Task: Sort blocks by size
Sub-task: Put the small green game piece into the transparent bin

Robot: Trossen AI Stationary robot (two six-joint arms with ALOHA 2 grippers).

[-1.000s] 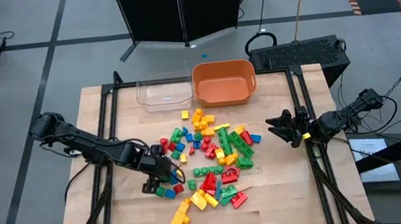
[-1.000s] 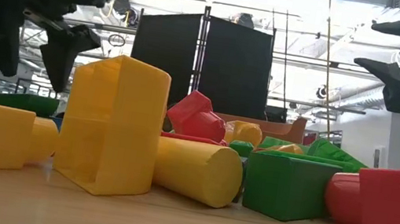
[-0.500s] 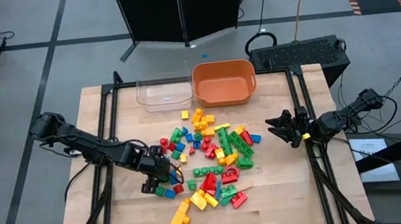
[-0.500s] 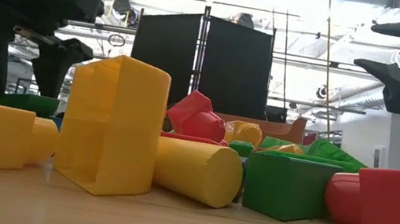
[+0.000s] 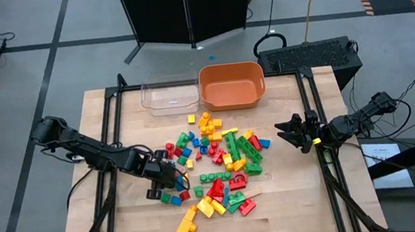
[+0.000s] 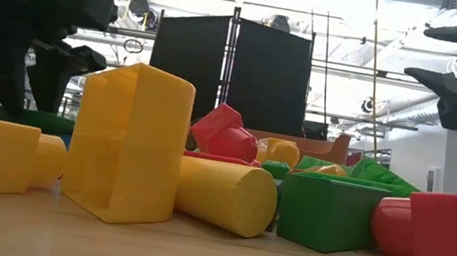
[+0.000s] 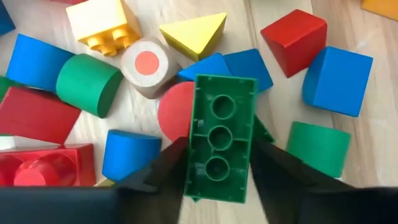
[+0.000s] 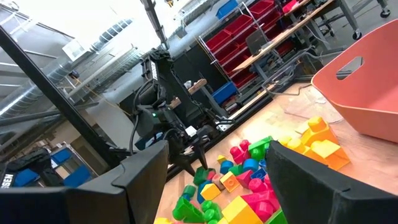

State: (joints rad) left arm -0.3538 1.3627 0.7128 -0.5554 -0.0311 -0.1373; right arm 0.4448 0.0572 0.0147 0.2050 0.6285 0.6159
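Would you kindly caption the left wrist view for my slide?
Left claw closing around a green brick, underside up, above scattered blocks.

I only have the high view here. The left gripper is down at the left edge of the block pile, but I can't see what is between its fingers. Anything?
Observer: Yes. In the left wrist view the left gripper has a green brick between its two fingers, underside up, showing three round sockets.
Operator: What lies right under it?
Observer: A red round block and a blue block, partly hidden by the brick.
Operator: And the right gripper?
Observer: The right gripper hangs open above the table's right side, holding nothing; the low view shows it well above the blocks.
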